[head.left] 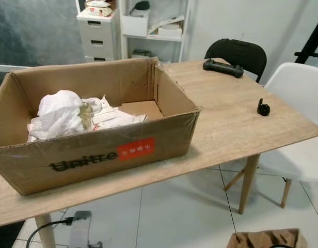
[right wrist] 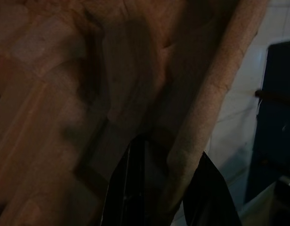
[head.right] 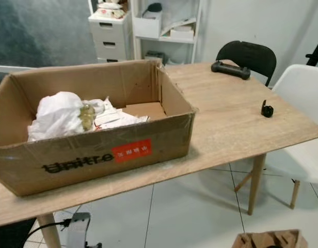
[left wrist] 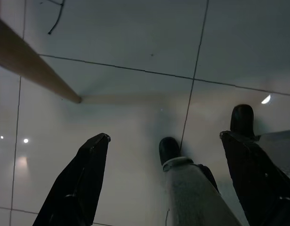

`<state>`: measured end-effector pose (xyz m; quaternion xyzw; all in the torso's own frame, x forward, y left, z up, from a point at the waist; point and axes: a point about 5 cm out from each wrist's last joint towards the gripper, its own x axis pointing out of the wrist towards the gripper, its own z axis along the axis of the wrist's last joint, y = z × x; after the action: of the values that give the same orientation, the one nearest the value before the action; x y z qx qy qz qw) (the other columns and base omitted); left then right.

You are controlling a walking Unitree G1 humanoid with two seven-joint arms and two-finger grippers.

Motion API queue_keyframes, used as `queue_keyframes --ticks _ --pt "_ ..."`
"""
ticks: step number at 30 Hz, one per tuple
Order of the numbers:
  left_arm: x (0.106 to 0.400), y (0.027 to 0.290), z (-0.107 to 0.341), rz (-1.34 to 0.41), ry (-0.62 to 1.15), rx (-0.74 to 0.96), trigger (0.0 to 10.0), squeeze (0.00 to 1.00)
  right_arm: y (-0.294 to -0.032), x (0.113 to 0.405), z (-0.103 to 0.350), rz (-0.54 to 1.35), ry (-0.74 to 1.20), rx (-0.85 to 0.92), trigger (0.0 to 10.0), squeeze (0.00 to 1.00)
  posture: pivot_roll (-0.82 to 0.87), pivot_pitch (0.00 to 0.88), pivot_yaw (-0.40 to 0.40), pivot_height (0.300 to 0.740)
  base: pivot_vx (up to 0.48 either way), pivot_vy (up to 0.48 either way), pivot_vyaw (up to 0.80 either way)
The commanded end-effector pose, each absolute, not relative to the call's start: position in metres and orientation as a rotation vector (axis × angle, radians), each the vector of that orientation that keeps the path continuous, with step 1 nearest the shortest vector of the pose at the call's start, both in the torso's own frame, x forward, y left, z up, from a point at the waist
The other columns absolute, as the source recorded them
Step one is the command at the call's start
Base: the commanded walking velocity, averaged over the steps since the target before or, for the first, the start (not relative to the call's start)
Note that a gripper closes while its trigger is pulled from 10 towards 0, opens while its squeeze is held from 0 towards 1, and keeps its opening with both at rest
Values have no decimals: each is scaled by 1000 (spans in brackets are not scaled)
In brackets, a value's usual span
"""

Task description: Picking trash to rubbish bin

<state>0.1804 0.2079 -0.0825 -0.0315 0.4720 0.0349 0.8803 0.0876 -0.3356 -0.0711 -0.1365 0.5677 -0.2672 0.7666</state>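
Table [head.left: 231, 124]: light wood top on angled wooden legs, over a pale tiled floor [head.left: 185, 206].
Cardboard box [head.left: 97, 155]: open-topped, on the left part of the table; black lettering and a red label on its near wall.
Trash [head.left: 63, 113]: crumpled white paper or plastic with a small yellowish piece, lying inside the box against the left and near walls; the right part of the box floor is bare.
Black handheld device [head.left: 222, 67]: on the far edge of the table, well apart from the box.
Small black object [head.left: 263, 108]: near the table's right edge.
Chairs: black chair [head.left: 236, 54] behind the table, white chair [head.left: 298, 103] at its right.
Left gripper [left wrist: 171, 155]: hangs below table height over the tiled floor; fingers spread wide, holding nothing.
Right gripper [right wrist: 171, 188]: low at a crumpled brown paper bag [right wrist: 88, 94], very dark; fingers [right wrist: 131, 188] stand on either side of the paper bag's rim; actual grip cannot be told.
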Motion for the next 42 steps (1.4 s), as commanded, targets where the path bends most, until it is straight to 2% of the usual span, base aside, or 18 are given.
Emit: queue_keyframes --ticks 1,5,8,11,15,17,18,19,27,29,31,32,40,42 --pt "176 233 -80 185 984 -43 10000 0 -364 81 -56 -736 1197 -288 10000 0 -80 50 -17 740 0 0 0" --pt "173 243 -79 243 989 -37 10000 0 -379 77 -46 -816 1173 -274 10000 0 -80 52 -16 740 0 0 0" --pt "166 261 -76 358 984 -48 10000 0 -399 74 -32 -925 1128 -263 10000 0 -78 56 -17 740 0 0 0" --pt "165 265 -76 382 984 -47 10000 0 -403 73 -28 -950 1116 -259 10000 0 -78 56 -17 740 0 0 0" --pt "148 302 -68 584 976 -43 10000 0 -437 73 4 -1093 1020 -287 10000 0 -75 67 -15 740 0 0 0" --pt "148 302 -68 584 976 -43 10000 0 -437 73 4 -1093 1020 -287 10000 0 -75 67 -15 740 0 0 0" --pt "136 321 -64 684 995 -10 10000 0 -451 74 20 -1162 963 -293 10000 0 -71 70 -13 740 0 0 0" --pt "131 329 -61 739 993 -16 10000 0 -457 75 27 -1192 937 -304 10000 0 -71 71 -13 740 0 0 0" --pt "119 356 -49 953 948 -48 10000 0 -481 83 65 -1317 813 -387 10000 0 -68 74 -8 740 0 0 0" --pt "115 374 -38 1062 897 -51 10000 0 -494 94 91 -1365 723 -467 10000 0 -71 76 -7 740 0 0 0" --pt "116 378 -35 1084 884 -41 10000 0 -496 97 98 -1373 701 -487 10000 0 -72 76 -7 740 0 0 0" --pt "117 389 -25 1142 839 -33 10000 0 -502 108 119 -1399 625 -559 10000 0 -71 78 -6 740 0 0 0" --pt "128 418 7 1288 673 -25 10000 0 -509 140 174 -1459 397 -675 10000 0 -63 77 -9 740 0 0 0" --pt "131 434 27 1347 568 -30 10000 0 -508 154 199 -1473 277 -710 10000 0 -61 76 -10 740 0 0 0"
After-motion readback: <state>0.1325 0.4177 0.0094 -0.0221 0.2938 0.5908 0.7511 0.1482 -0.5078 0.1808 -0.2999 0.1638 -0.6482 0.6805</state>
